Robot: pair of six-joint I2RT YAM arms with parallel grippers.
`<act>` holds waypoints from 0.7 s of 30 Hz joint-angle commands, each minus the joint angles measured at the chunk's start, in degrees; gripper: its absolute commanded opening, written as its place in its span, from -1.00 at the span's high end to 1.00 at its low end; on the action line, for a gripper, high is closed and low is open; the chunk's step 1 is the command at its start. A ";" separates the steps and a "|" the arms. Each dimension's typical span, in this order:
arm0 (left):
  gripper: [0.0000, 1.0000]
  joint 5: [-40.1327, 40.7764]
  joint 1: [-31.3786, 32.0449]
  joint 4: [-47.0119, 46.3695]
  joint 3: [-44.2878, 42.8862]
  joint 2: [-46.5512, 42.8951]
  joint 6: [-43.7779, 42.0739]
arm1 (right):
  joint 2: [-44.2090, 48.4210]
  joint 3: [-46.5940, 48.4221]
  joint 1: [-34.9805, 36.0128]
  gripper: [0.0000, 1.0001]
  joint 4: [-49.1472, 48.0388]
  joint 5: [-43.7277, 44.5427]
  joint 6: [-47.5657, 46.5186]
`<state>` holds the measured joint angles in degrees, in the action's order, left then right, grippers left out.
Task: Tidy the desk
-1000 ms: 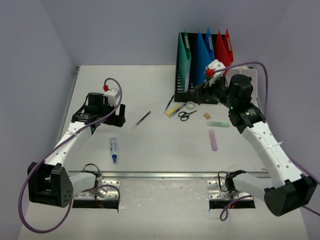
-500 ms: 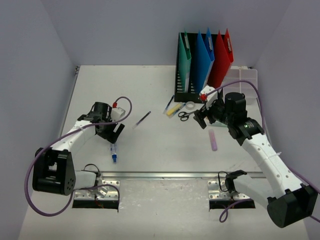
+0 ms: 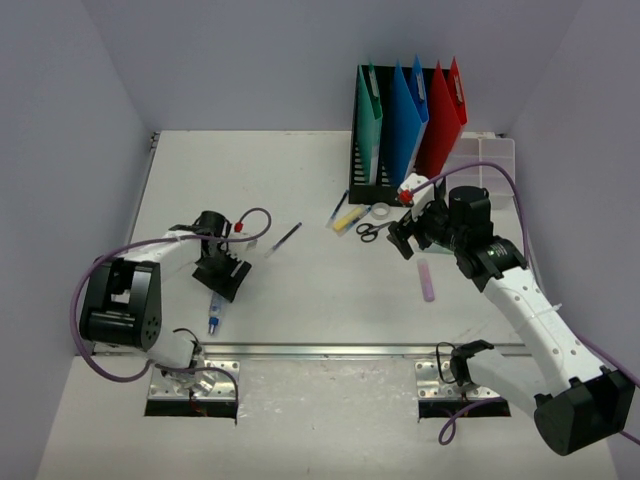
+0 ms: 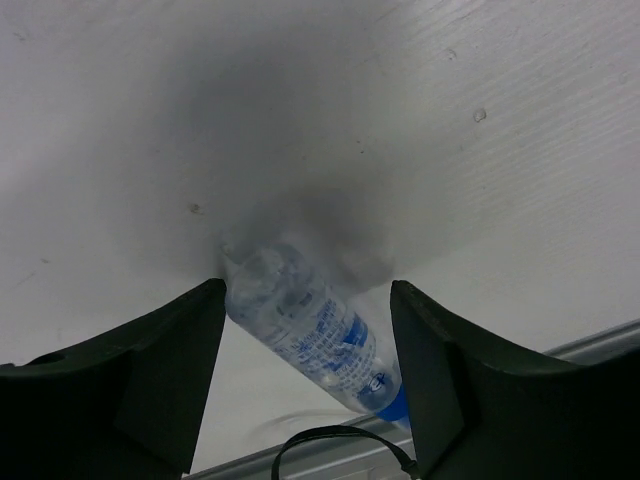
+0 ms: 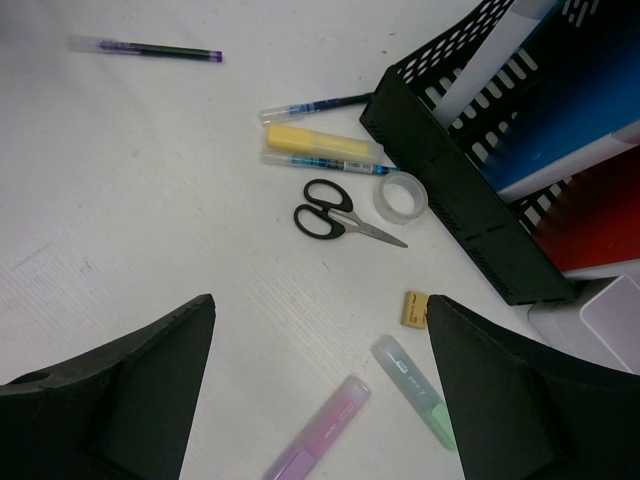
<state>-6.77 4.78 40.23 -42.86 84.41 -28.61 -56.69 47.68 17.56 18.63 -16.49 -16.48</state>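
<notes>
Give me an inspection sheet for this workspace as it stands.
Surface: white desk, mostly bare.
Job's things: desk only, not yet tidy.
Clutter: bottle by the front rail; pen mid-desk; scissors, tape roll, yellow highlighter, pink highlighter, green highlighter near the file holder; clear box at far right.
Tools: left tool open, straddling the bottle; right tool open, empty, above the desk.
Cables: a purple cable loops along each arm.
Surroundings: plain walls; nothing else seen.

scissors (image 5: pixel 345 222), tape roll (image 5: pixel 401 197), yellow highlighter (image 5: pixel 315 142), purple pen (image 5: pixel 150 48)

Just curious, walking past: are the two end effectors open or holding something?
Left end effector: open, astride the clear blue-capped tube.
Right end effector: open, holding nothing.
</notes>
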 commanded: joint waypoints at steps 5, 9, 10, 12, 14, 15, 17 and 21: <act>0.01 -8.67 -0.62 3.48 -5.25 7.82 0.19 | 0.35 0.83 0.19 -0.72 -1.14 -0.27 -0.77; 0.28 -9.77 -0.53 3.34 -6.60 9.21 0.01 | -0.12 0.75 0.19 -0.71 -1.60 -0.59 -0.66; 0.36 -10.01 -0.47 3.19 -7.29 9.61 0.15 | -0.22 0.75 0.19 -0.70 -1.87 -0.81 -0.66; 0.62 -10.29 -0.47 2.79 -8.46 10.52 0.54 | -0.45 0.88 0.24 -0.67 -2.35 -1.85 -1.03; 0.87 -11.21 -0.47 2.90 -9.99 11.23 1.22 | -0.43 1.11 0.23 -0.64 -3.01 -3.31 -1.89; 0.98 -12.33 -0.47 3.20 -11.23 11.57 1.80 | -0.31 1.18 0.19 -0.64 -3.32 -4.34 -2.55; 1.00 -15.41 -0.47 4.24 -14.39 11.83 3.33 | 0.17 1.01 0.19 -0.64 -4.20 -6.33 -4.95; 1.00 -24.56 -0.47 6.68 -22.70 10.85 9.96 | 1.36 0.85 0.35 -0.63 -7.84 -13.75 -11.86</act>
<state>-20.36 4.69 46.57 -57.52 96.84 -24.88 -57.09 47.68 17.56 16.96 -21.97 -20.91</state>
